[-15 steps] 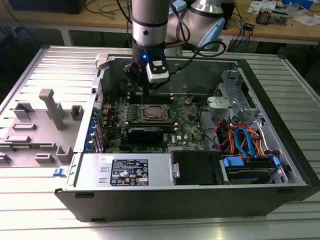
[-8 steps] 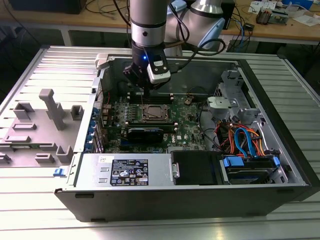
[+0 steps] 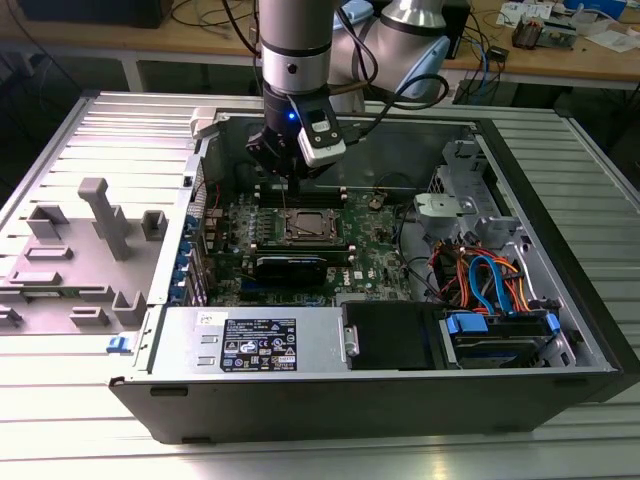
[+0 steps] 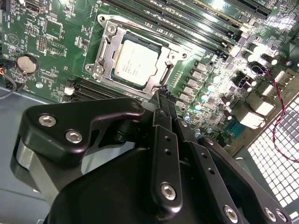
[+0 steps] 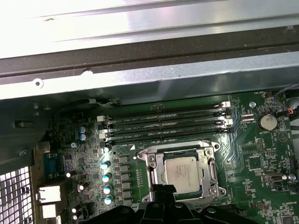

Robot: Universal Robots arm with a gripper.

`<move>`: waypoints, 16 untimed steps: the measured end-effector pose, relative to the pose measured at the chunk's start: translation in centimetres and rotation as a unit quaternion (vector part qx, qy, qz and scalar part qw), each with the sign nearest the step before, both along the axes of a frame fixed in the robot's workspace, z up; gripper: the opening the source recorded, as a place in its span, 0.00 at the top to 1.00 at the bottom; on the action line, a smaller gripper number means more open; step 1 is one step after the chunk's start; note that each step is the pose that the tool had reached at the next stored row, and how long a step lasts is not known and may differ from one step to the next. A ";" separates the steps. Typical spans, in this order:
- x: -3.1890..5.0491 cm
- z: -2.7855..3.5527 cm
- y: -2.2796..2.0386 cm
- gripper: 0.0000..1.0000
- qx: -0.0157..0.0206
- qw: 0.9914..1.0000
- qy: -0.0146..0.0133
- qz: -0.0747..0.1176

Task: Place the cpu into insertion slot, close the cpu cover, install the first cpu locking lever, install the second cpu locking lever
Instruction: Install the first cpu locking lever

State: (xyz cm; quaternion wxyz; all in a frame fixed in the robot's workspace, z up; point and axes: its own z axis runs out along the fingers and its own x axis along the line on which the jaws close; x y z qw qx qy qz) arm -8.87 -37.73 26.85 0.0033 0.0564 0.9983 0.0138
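end effector (image 4: 161, 95): over the motherboard (image 5: 261, 163), at the socket's edge
cpu (image 5: 184, 173): in the socket, just beside the end effector
cpu cover (image 5: 154, 170): flat around the cpu
memory slots (image 5: 163, 123): on both sides of the cpu

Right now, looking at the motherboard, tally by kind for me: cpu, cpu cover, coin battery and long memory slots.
cpu: 1
cpu cover: 1
coin battery: 1
memory slots: 8
Total: 11

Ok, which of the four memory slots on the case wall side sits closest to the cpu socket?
The memory slot running right alongside the cpu cover. The other three lie beyond it, toward the case wall.
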 end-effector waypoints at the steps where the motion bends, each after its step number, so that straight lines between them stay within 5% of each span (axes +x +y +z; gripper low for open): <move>1: 0.00 0.00 0.00 0.89 0.000 1.000 0.000 0.000; 13: 0.00 0.00 0.00 0.89 0.000 1.000 0.000 0.006; 16: 0.00 0.00 0.00 0.89 0.000 1.000 0.000 0.030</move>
